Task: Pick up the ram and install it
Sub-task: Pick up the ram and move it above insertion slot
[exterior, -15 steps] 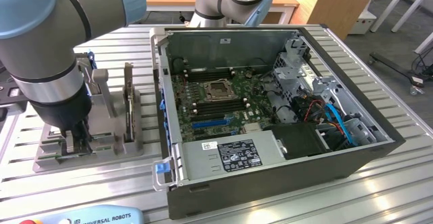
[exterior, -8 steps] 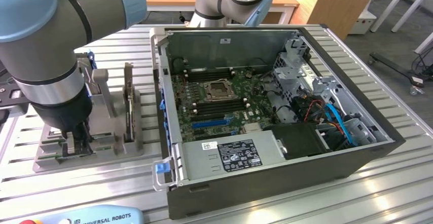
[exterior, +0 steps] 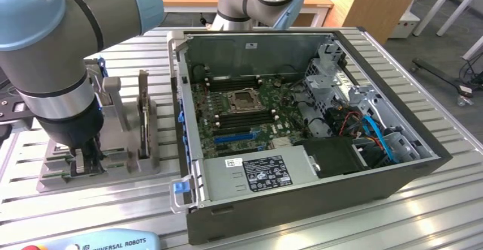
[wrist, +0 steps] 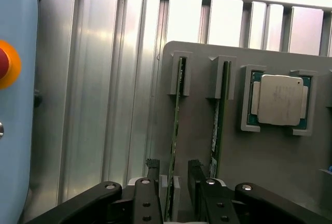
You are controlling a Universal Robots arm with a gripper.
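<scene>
Green and thin, the ram (wrist: pixel 175 130) stands on edge in a slot of the grey holder (wrist: pixel 259 167), and its near end runs straight into the gap between the jaws. The jaws are part open and straddle it, with 1 black fingertip on each side. The fingertips (wrist: pixel 152 168) sit close to the board with a sliver of space showing on both faces, so nothing is pinched.

Just outside 1 jaw, a 2nd green stick (wrist: pixel 218 125) stands parallel in its own slot, close to that finger's outer face. Further out on the same side, a square silver processor (wrist: pixel 280 99) lies flat in a pocket of the holder. On the other side of the jaws is bare ribbed metal worktop (wrist: pixel 104 105), then a blue pendant (wrist: pixel 15 130) with a red button.

In the exterior view, the open computer case (exterior: pixel 302 210) with its motherboard (exterior: pixel 241 111) stands on the worktop well apart from the jaws.
</scene>
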